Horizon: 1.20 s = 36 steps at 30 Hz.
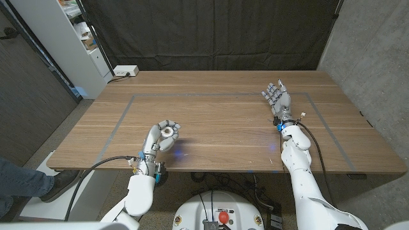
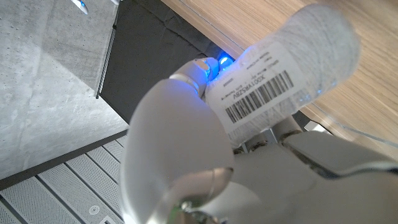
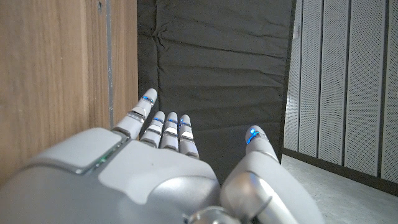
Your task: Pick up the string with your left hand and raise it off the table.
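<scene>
A wooden table [image 1: 217, 108] with a brown grain top is filling the middle of the head view, with a thin pale line [image 1: 121, 118] tracing a rectangle on it. A black curtain [image 1: 211, 32] is hanging behind the far edge. A white shelf unit [image 1: 70, 38] is standing far left, and a white power strip [image 1: 125, 71] is sitting on the table's far left corner. A concrete wall [image 1: 377, 45] is running along the right. A person's leg and shoe [image 1: 29, 182] are showing at the near left edge, on the floor.

The left hand [image 1: 161, 137] is sitting near the table's near edge, left of centre, fingers curled around the string [image 1: 168, 132], a white spool. In the left wrist view the spool [image 2: 292, 68] is showing as a pale wound cylinder with a barcode label [image 2: 258, 93], held in the fingers. In the head view its round end is facing up toward the camera, so its long axis is pointing roughly upward, tilting a bit. Whether it is touching the table cannot be told. Blue light is glowing on the wood just beside the hand.

The right hand [image 1: 278, 100] is raised over the right side of the table, toward the far edge, well apart from the spool. Its fingers [image 3: 166, 132] are stretching out straight and apart, holding nothing.
</scene>
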Motion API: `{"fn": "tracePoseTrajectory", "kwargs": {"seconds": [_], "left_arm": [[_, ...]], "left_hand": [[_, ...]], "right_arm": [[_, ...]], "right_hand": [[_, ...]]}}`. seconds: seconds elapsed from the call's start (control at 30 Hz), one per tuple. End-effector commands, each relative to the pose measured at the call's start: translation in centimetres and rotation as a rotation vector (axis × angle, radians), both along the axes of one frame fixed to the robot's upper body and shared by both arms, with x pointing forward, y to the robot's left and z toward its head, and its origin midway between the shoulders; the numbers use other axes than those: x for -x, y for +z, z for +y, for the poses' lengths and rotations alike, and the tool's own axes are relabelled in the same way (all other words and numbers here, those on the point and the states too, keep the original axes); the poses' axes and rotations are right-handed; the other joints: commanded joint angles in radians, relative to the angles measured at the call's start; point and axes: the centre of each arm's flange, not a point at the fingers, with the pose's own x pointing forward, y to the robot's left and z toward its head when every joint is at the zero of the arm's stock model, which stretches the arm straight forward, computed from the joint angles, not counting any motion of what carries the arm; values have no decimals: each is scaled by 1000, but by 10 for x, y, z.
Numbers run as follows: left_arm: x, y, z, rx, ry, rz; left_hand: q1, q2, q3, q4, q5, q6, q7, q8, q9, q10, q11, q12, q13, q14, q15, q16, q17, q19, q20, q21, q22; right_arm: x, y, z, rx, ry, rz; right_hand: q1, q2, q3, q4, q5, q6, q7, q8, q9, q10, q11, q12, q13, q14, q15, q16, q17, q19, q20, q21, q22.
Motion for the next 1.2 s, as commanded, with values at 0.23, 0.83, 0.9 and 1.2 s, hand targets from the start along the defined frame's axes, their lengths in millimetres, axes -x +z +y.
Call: {"fn": "tracePoseTrajectory", "kwargs": {"seconds": [0.23,0.83,0.9,1.2], "left_arm": [[3,14,2,5,-35,-47],[7,33,4,-3,-44,-86],[7,36,4,-2,-57,-89],[7,44,5,-1,-86,-92]], "left_hand": [[49,45,14,-1,21,15,8,13,1,17,-2,-11,17,36,-21,-4,21,-15,-7,27,-3],[47,36,23,-3,40,23,6,16,-3,33,4,-35,27,54,-27,7,60,-13,-12,72,-14],[46,35,24,-3,42,25,8,17,-4,34,4,-37,32,55,-25,8,66,-14,-14,78,-15],[42,33,29,-1,51,27,9,19,-3,45,4,-49,37,67,-26,16,90,-13,-18,104,-22]], "right_arm": [[8,9,4,16,-10,-17],[10,15,10,44,-17,-17],[10,15,10,44,-16,-16],[11,17,11,46,-22,-19]], "right_hand": [[-1,7,-4,0,10,9,2,-1,2,9,-1,3,2,9,-2,0,0,9,-2,-6,6],[-1,8,-5,-1,11,9,3,-2,2,10,-2,2,2,10,-1,0,-1,11,-2,-12,6],[0,8,-5,-1,11,9,4,-2,2,10,-2,3,2,10,-2,0,-1,12,-3,-13,6],[0,9,-6,-1,12,10,6,-2,2,12,-2,3,2,10,-2,0,-1,14,-3,-16,6]]}}
